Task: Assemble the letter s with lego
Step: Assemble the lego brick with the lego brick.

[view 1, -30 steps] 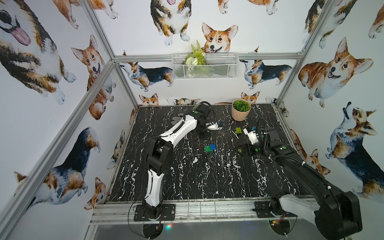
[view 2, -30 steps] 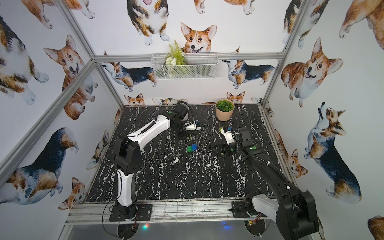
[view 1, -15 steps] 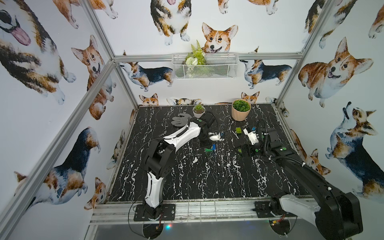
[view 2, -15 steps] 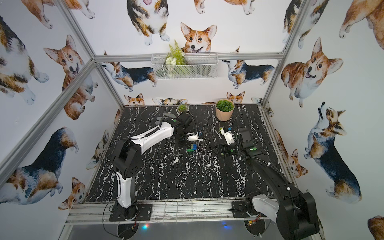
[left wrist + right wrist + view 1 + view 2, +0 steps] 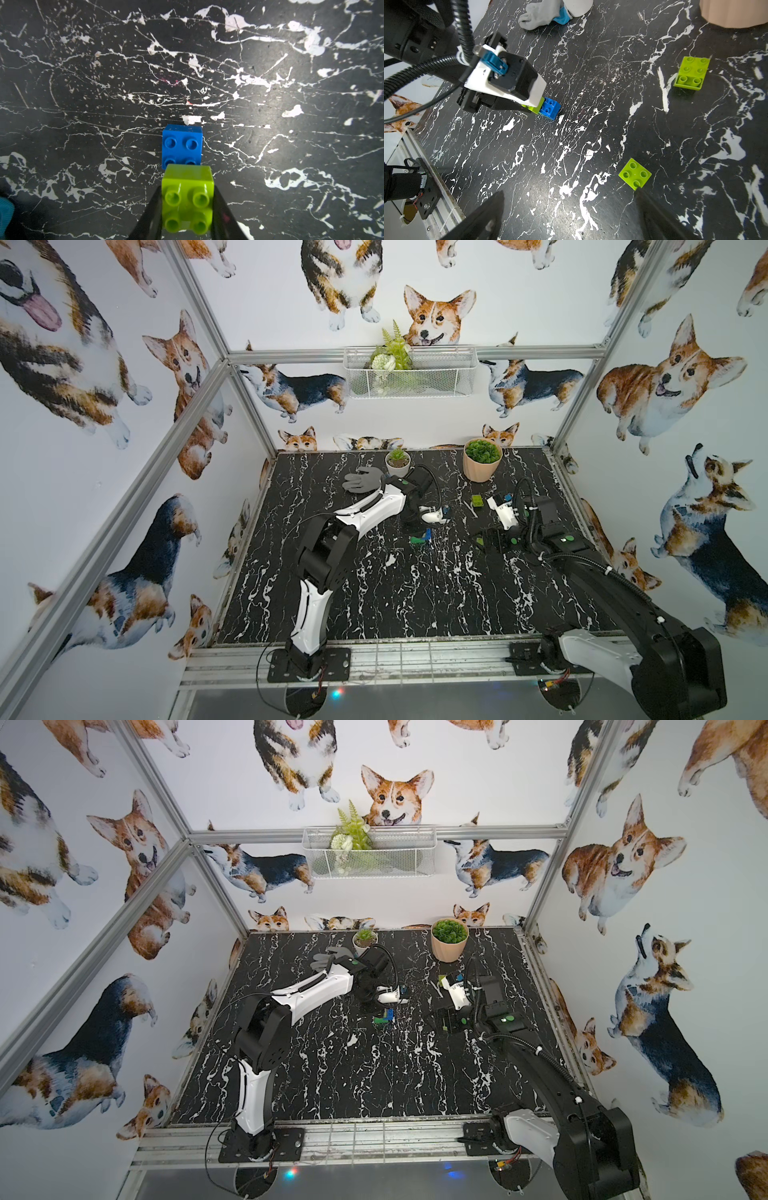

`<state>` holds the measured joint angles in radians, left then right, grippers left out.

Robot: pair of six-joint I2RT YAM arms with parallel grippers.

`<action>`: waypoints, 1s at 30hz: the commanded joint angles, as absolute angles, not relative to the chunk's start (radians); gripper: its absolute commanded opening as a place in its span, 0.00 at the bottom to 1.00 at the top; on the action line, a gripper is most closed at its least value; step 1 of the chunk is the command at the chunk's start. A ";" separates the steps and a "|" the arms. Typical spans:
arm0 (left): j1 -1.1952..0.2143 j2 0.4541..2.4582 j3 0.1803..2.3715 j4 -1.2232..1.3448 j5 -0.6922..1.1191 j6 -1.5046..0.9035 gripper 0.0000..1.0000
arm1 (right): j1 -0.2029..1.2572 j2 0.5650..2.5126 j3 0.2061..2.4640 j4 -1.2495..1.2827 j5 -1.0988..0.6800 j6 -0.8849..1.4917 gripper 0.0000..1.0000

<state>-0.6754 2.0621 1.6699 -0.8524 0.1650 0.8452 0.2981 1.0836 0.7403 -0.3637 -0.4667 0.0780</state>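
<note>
My left gripper (image 5: pixel 187 207) is shut on a lime-green lego brick (image 5: pixel 187 199), studs facing the camera. It hangs right against a blue brick (image 5: pixel 182 144) that lies on the black marble table. In both top views the blue brick is joined to a darker green one (image 5: pixel 414 540) under the left gripper (image 5: pixel 417 526). My right gripper (image 5: pixel 571 218) is open and low over the table. A square lime brick (image 5: pixel 634 173) lies just off one of its fingers (image 5: pixel 660 218). Another lime brick (image 5: pixel 692 72) lies farther back. No letter s is in view.
A grey glove (image 5: pixel 363 481) and a small white plant pot (image 5: pixel 398 462) stand behind the left arm. A larger tan pot (image 5: pixel 482 460) is at the back right. A wire basket (image 5: pixel 409 373) hangs on the back wall. Metal frame rails border the table.
The left arm has swung from the back of the table toward the front with the lime brick, down to the blue and dark green bricks. The right arm has not moved.
</note>
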 commanded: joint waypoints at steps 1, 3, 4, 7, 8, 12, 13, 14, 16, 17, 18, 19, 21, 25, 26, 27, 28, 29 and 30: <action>-0.676 2.070 1.680 -0.859 0.169 0.863 0.17 | 0.298 1.082 0.742 -0.356 -0.462 0.063 1.00; -0.676 2.073 1.680 -0.859 0.166 0.862 0.17 | 0.298 1.082 0.742 -0.354 -0.462 0.063 1.00; -0.675 2.075 1.681 -0.859 0.166 0.862 0.17 | 0.298 1.081 0.742 -0.356 -0.463 0.063 1.00; -0.676 2.077 1.684 -0.857 0.171 0.861 0.17 | 0.298 1.082 0.741 -0.354 -0.463 0.064 1.00; -0.676 2.080 1.688 -0.859 0.170 0.860 0.17 | 0.298 1.082 0.739 -0.355 -0.462 0.063 1.00; -0.676 2.093 1.704 -0.873 0.163 0.861 0.17 | 0.297 1.082 0.739 -0.354 -0.463 0.066 1.00; -0.676 2.094 1.704 -0.872 0.163 0.860 0.17 | 0.297 1.082 0.739 -0.355 -0.463 0.066 1.00; -0.676 2.094 1.703 -0.870 0.163 0.861 0.17 | 0.298 1.082 0.739 -0.354 -0.463 0.066 1.00; -0.676 2.097 1.707 -0.867 0.161 0.859 0.17 | 0.297 1.083 0.739 -0.354 -0.465 0.066 1.00; -0.676 2.100 1.709 -0.871 0.160 0.858 0.17 | 0.297 1.082 0.738 -0.356 -0.464 0.065 1.00; -0.676 2.103 1.711 -0.873 0.160 0.856 0.17 | 0.297 1.082 0.738 -0.356 -0.463 0.065 1.00; -0.676 2.103 1.712 -0.874 0.160 0.856 0.17 | 0.297 1.080 0.738 -0.356 -0.462 0.065 1.00; -0.678 2.106 1.710 -0.874 0.162 0.854 0.17 | 0.296 1.079 0.738 -0.356 -0.462 0.064 1.00; -0.677 2.107 1.710 -0.876 0.159 0.856 0.17 | 0.296 1.080 0.738 -0.356 -0.463 0.064 1.00; -0.678 2.108 1.711 -0.878 0.157 0.857 0.17 | 0.296 1.081 0.738 -0.356 -0.462 0.064 1.00; -0.678 2.109 1.713 -0.880 0.158 0.857 0.17 | 0.296 1.082 0.738 -0.356 -0.463 0.063 1.00; -0.678 2.111 1.713 -0.883 0.160 0.860 0.17 | 0.296 1.083 0.738 -0.356 -0.463 0.064 1.00; -0.677 2.114 1.713 -0.885 0.162 0.863 0.17 | 0.296 1.082 0.738 -0.356 -0.464 0.064 1.00; -0.677 2.114 1.715 -0.887 0.165 0.867 0.17 | 0.296 1.082 0.739 -0.356 -0.465 0.064 1.00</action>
